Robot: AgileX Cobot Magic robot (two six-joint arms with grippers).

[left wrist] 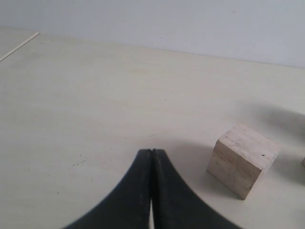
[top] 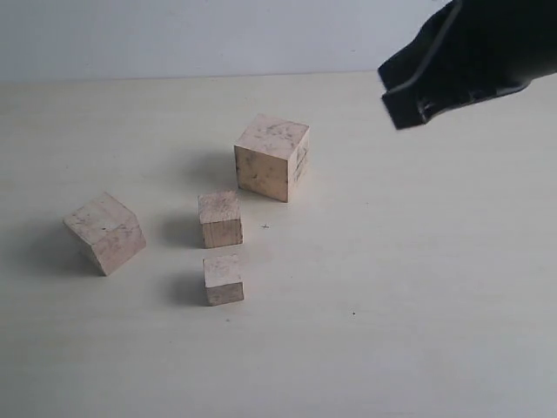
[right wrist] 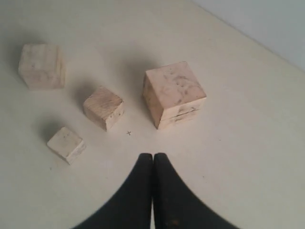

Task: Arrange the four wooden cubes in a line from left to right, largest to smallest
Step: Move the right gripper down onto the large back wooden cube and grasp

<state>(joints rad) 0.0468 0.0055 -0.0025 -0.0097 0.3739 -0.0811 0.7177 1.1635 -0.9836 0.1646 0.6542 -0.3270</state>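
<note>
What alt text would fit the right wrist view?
The shut right tool hovers empty over a light table, facing four pale wooden cubes that stand apart. The largest cube is closest to it; the smallest cube lies farther off.

Oblique exterior overview; closer wrist views, all sharing one cube (top: 104, 232)
</note>
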